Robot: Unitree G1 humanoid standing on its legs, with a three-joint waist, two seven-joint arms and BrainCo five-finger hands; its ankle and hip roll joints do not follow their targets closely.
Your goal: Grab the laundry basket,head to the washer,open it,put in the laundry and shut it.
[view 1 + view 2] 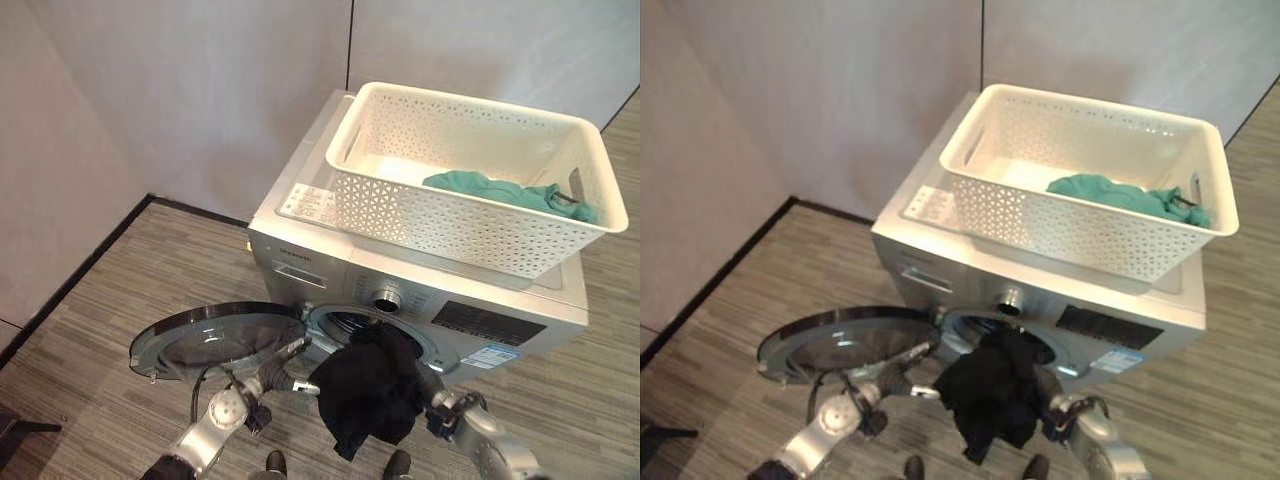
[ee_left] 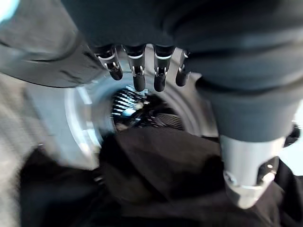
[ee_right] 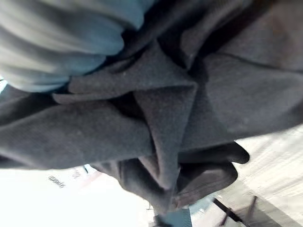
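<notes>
Black crumpled cloth (image 1: 368, 395) at round drum (image 2: 137, 111).

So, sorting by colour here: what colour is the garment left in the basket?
Teal green garment, clearest in the left eye view.

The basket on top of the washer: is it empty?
No, a green garment lies inside the basket on the washer.

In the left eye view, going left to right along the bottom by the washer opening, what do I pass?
Open washer door → left hand → black garment hanging at the drum opening → right hand.
</notes>
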